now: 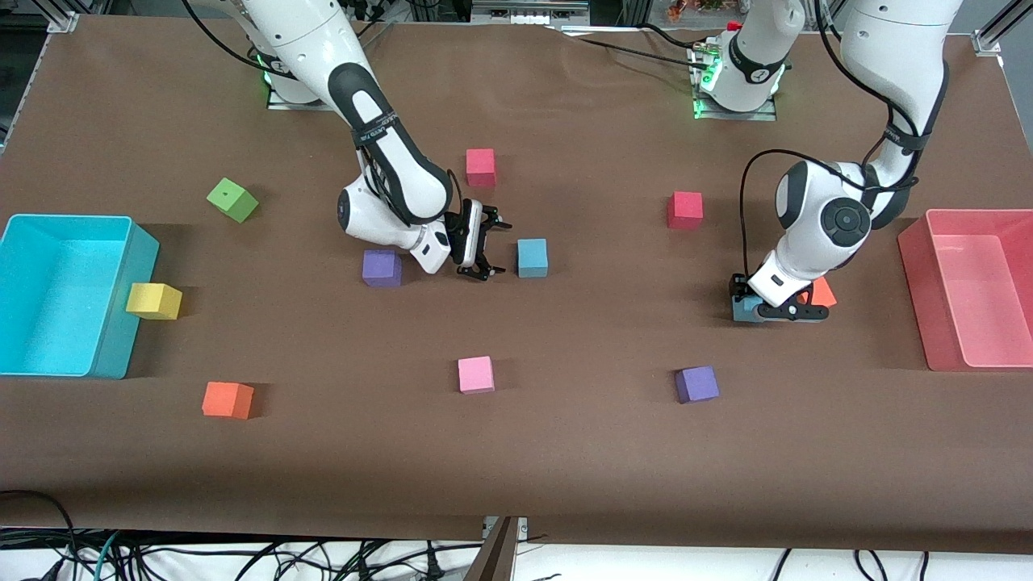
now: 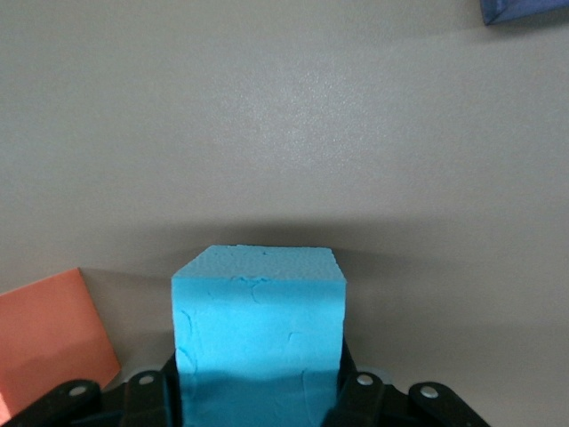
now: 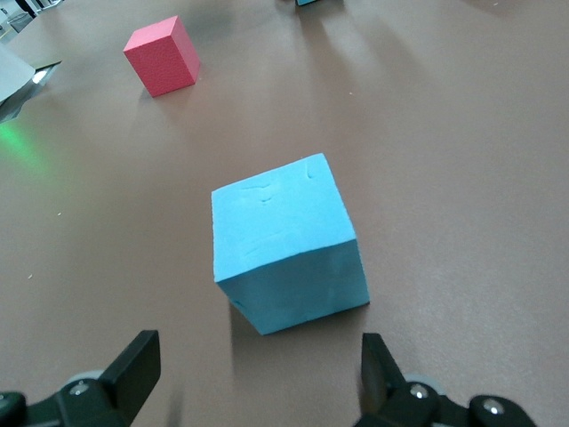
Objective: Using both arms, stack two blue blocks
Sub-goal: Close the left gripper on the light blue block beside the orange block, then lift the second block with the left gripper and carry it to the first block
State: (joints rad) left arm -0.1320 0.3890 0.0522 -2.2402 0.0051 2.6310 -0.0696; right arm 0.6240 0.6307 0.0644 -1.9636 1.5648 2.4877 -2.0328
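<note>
Brown table [image 1: 565, 452]: left gripper [image 1: 773, 310], fingers clamped on 1 sky-blue foam cube [image 2: 258, 325], should lift straight; right gripper [image 1: 483, 240], fingers apart, should square up beside the other sky-blue foam cube [image 1: 532, 257].

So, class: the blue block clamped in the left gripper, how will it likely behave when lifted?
The blue block looks like dimpled foam, so it is probably light and slightly squashy. The left gripper is shut on its lower sides, so the rough surface should resist slipping. Its flat faces suggest it will sit steadily, not roll, when stacked.
</note>
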